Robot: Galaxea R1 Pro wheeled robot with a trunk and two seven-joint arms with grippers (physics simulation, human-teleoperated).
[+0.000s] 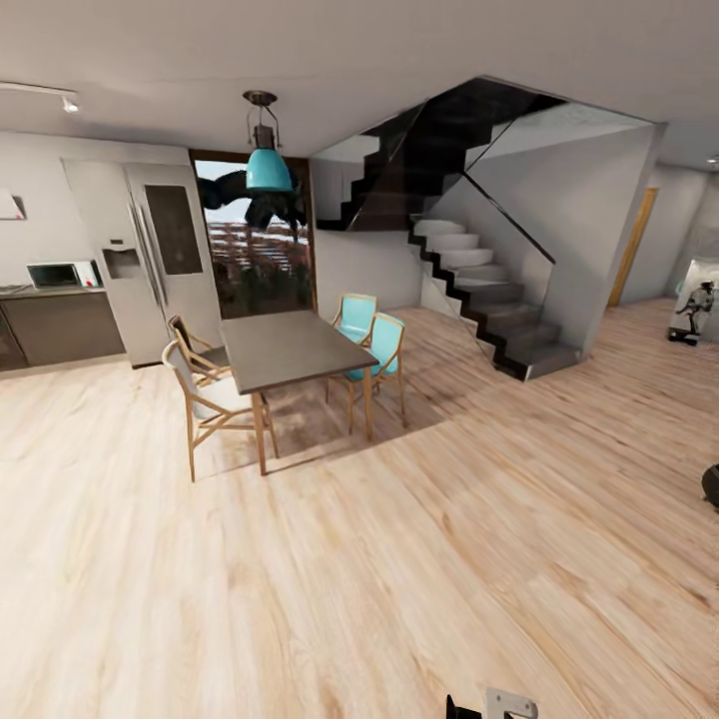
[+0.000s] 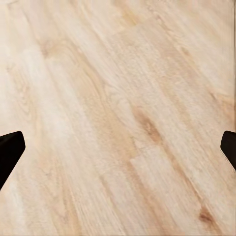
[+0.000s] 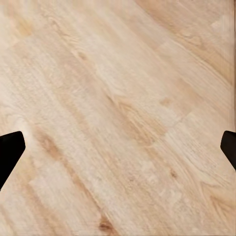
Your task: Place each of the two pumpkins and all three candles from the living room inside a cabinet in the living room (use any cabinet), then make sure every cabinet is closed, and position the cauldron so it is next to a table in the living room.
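We see a grey dining desk [image 1: 295,348] on the plank floor [image 1: 399,559], with teal chairs [image 1: 371,345] beside it and a staircase [image 1: 489,300] beyond. Each wrist view shows floor between dark fingertips: left claw [image 2: 118,147] and right claw [image 3: 118,147] spread wide, holding nothing. We cannot make out any task things.
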